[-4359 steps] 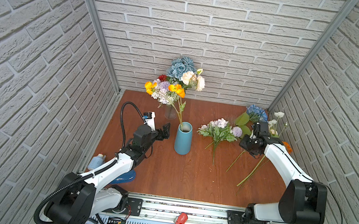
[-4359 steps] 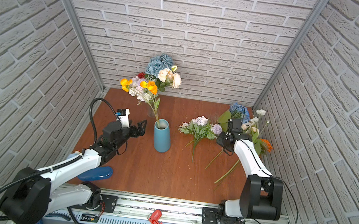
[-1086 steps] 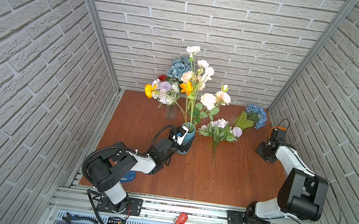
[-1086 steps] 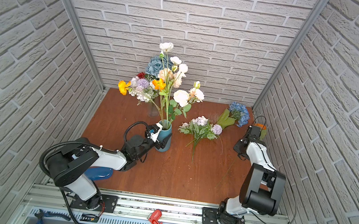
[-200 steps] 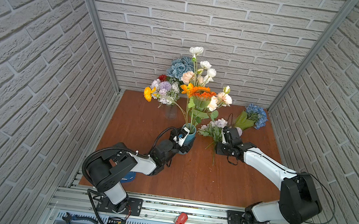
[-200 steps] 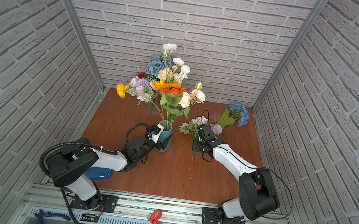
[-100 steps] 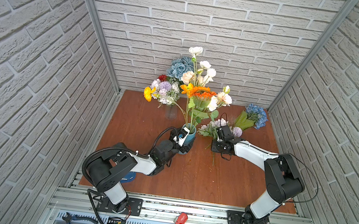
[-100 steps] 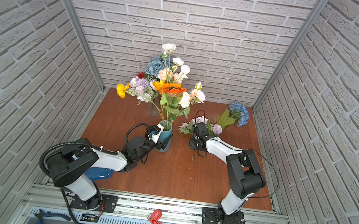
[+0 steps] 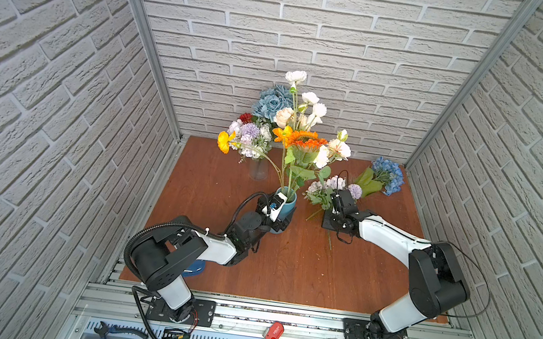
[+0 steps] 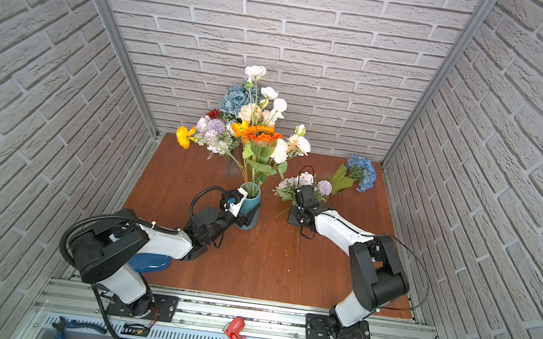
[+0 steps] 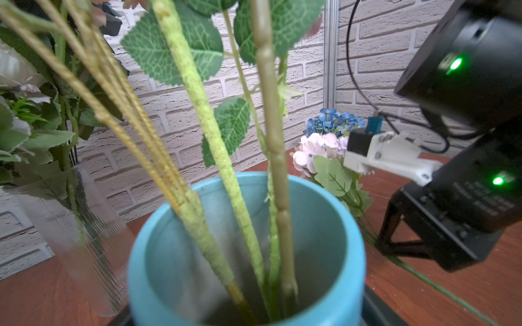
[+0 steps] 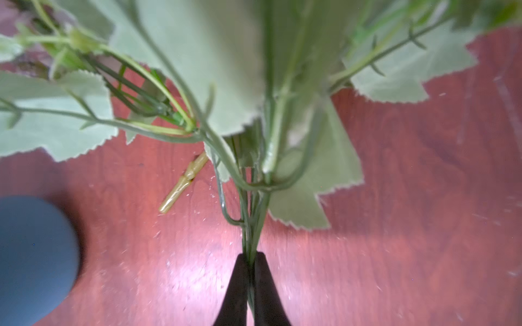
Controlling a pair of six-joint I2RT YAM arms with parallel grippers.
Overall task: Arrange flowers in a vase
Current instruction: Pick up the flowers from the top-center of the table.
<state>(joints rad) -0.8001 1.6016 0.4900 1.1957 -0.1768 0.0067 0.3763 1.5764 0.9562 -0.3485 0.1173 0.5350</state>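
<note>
Top views look down into a brick-walled booth with a wooden table (image 9: 286, 267). In both top views a blue vase (image 9: 291, 199) stands upright near the middle of the table. It holds flowers (image 9: 301, 140): an orange head with white and peach blooms on long green stems. The left gripper (image 9: 279, 221) reaches it from the front, jaws on either side of the vase's upper body, clasping it. Behind stands a glass vase (image 9: 258, 172) with a second bouquet of blue, lilac, white and red heads.

Beside the blue vase, toward the right arm, a pale bunch (image 9: 326, 187) of lilac and white blooms lies flat, heads toward the back wall. The right gripper (image 9: 329, 226) sits low over its stems, just below the leaves. A blue hydrangea (image 9: 387, 174) lies farther back near the side wall, apart from both arms.

Left wrist view looks into the mouth of the blue vase (image 11: 353, 254). Several green and yellowish stems (image 11: 214, 158) stand inside, with broad leaves above. Dark fingers (image 11: 380, 310) show against the vase's outer sides. The glass vase (image 11: 73, 225) is blurred close by. Beyond are the pale bunch (image 11: 319, 149) and the hydrangea (image 11: 333, 121).

Right wrist view shows the right gripper (image 12: 250, 268) with its two black fingertips pressed together, pinching the thin green stems of the pale bunch (image 12: 254, 197) just above the table (image 12: 395, 197). Toothed leaves fan out beyond. The end of the hydrangea's yellowish stem lies on the wood. The blue vase (image 12: 34, 254) shows as a rounded shape apart from the stems.
</note>
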